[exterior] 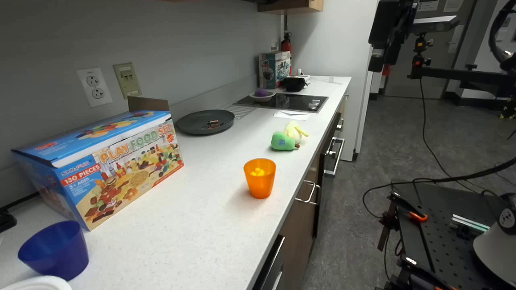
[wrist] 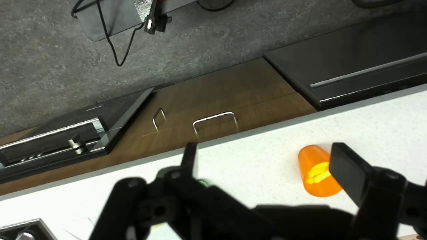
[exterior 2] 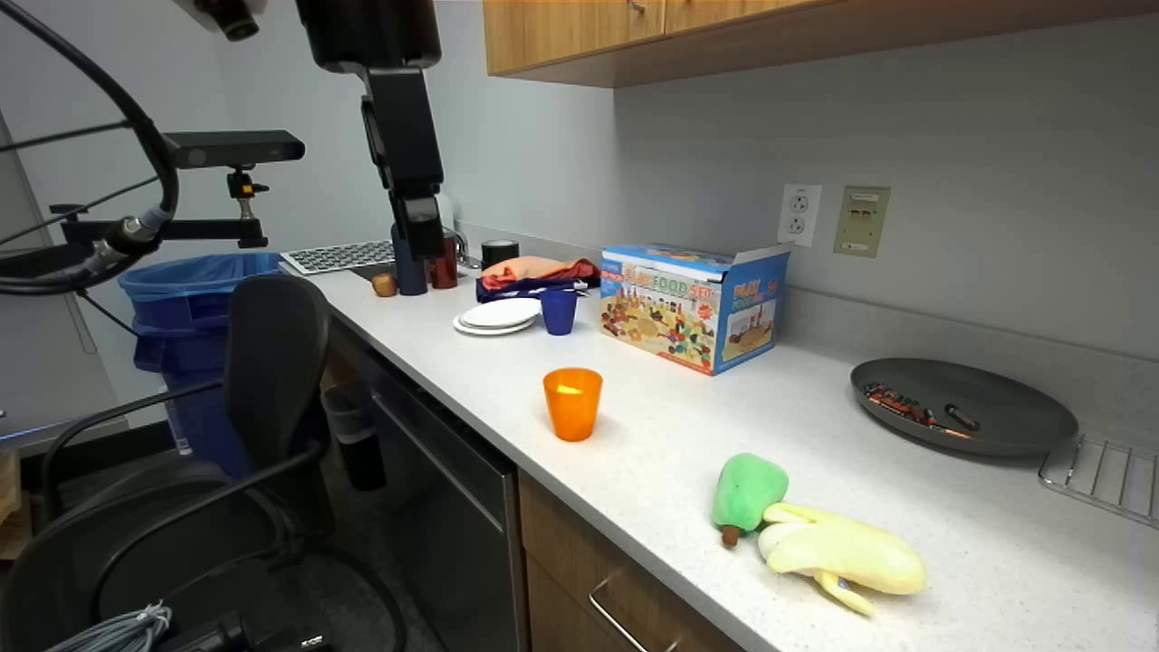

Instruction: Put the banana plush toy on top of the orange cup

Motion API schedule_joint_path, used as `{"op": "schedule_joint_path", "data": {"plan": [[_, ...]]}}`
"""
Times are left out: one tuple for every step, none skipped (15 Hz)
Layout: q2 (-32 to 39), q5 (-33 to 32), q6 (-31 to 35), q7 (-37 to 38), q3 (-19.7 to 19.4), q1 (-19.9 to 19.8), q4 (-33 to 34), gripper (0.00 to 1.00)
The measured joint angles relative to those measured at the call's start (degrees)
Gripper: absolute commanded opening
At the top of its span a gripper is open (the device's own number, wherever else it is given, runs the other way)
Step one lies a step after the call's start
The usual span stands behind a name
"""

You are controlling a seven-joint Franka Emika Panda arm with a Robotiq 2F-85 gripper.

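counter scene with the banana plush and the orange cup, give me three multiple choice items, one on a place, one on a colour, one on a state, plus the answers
1. Where does the banana plush toy lie?
A) in the dark pan
B) on the play food box
C) on the counter, beside the green plush

2. What colour shows inside the orange cup?
A) yellow
B) blue
C) black

3. How does the gripper stand?
A) shut, holding nothing
B) open, holding nothing
C) shut on the banana plush toy

1 C: both exterior views show the two plushes there together.
2 A: yellow shows inside it in all three views.
3 B: in the wrist view its jaws stand wide apart, with nothing gripped between them.
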Motion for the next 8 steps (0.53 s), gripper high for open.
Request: {"op": "schedule_joint_path", "data": {"plan": [[0.0,0.0,0.0,0.27,0.0,-0.01,0.0,1.0],[0.0,0.0,-0.08,0.58,0.01,-0.02,0.0,1.0],[0.0,0.0,-0.2,0.86,0.01,-0.02,0.0,1.0],[0.0,0.0,-0.55,1.1,0.01,-0.02,0.0,1.0],[0.01,0.0,-1.12,1.29,0.01,-0.02,0.0,1.0],[0.01,0.0,-1.57,1.4,0.01,-0.02,0.0,1.0],[0.99,-0.46,-0.56,1.72,-0.27,-0.42,0.64,1.0],[3.25,-0.79,1.07,1.99,-0.67,-1.44,2.16,1.0]]}}
